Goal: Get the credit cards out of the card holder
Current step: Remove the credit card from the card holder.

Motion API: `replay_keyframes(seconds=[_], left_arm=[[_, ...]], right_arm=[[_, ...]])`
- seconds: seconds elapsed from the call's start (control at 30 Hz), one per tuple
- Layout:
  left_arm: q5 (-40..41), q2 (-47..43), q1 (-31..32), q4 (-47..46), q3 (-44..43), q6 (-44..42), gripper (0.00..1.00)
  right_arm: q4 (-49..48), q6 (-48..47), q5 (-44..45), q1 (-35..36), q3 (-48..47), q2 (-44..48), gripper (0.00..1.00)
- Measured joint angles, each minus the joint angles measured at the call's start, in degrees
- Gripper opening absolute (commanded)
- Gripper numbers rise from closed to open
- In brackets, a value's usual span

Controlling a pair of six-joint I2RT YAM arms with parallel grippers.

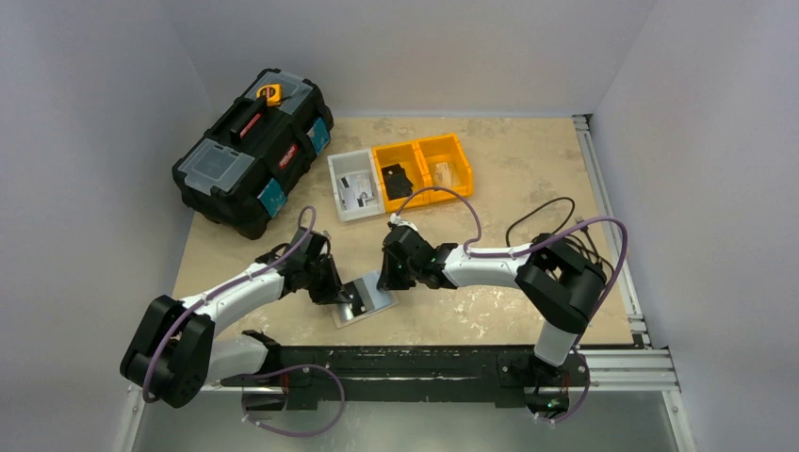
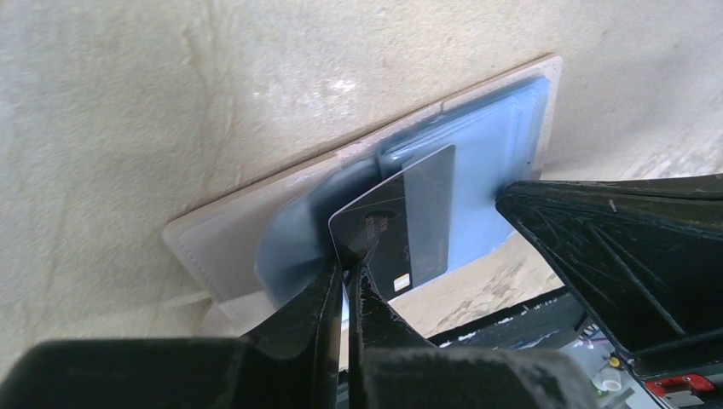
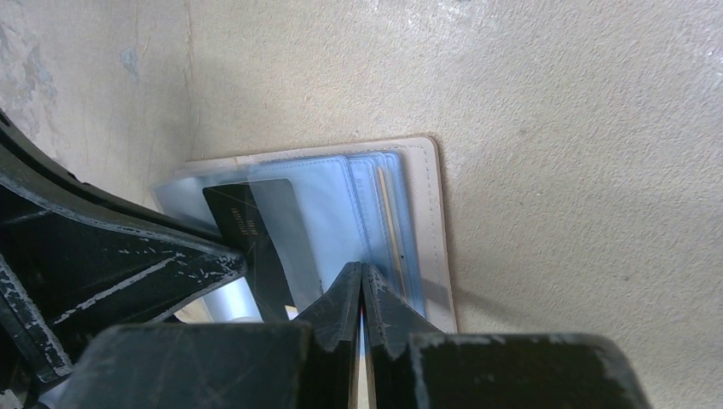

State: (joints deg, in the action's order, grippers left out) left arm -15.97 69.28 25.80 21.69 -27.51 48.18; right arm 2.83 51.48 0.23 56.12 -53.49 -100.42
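**Card holder.** The card holder (image 1: 369, 306) lies opened flat on the bench (image 1: 528, 188), between the two tool heads. The wrist views show a beige outer cover carrying a stack of translucent blue sleeves (image 2: 490, 153).

**Left tool.** The left tool (image 2: 348, 266) is closed narrow, with both fingers pinching one corner of the dark credit card (image 2: 409, 221). In the top view, the left tool (image 1: 334, 290) sits at the left edge of the card holder. The dark credit card is tilted against the sleeve edges. Its gripped corner lies within the card holder's outline, and its far end lies over the sleeves. In the right wrist view, a translucent sleeve covers part of the dark credit card (image 3: 243, 226).

**Right tool.** The right tool (image 3: 361, 279) is fully closed. Its fingertips meet on the edge of the blue sleeves (image 3: 328, 204), with a pale sliver of sleeve visible between them. In the top view, the right tool (image 1: 392, 276) sits at the right edge of the card holder. A thin tan strip (image 3: 388, 217) shows inside the sleeves. It cannot be told whether this is a card.

**Surroundings.** A grey bin (image 1: 332, 174) and a yellow double bin (image 1: 424, 143) stand side by side beyond the card holder. A black toolbox (image 1: 250, 151) stands beyond the card holder, to its left.
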Motion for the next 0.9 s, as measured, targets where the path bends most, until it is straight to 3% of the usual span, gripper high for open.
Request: replay_keyframes(seconds=[0.6, 0.9], left_arm=[[5.4, -9.88, -0.28, 14.49, -4.46, -2.16, 0.0], [4.11, -13.99, -0.28, 16.15, -6.19, -2.56, 0.0]], right_arm=[[0.81, -0.39, -0.57, -0.28, -0.24, 0.42, 0.01], [7.93, -3.98, -0.66, -0.96, -2.58, 3.82, 0.5]])
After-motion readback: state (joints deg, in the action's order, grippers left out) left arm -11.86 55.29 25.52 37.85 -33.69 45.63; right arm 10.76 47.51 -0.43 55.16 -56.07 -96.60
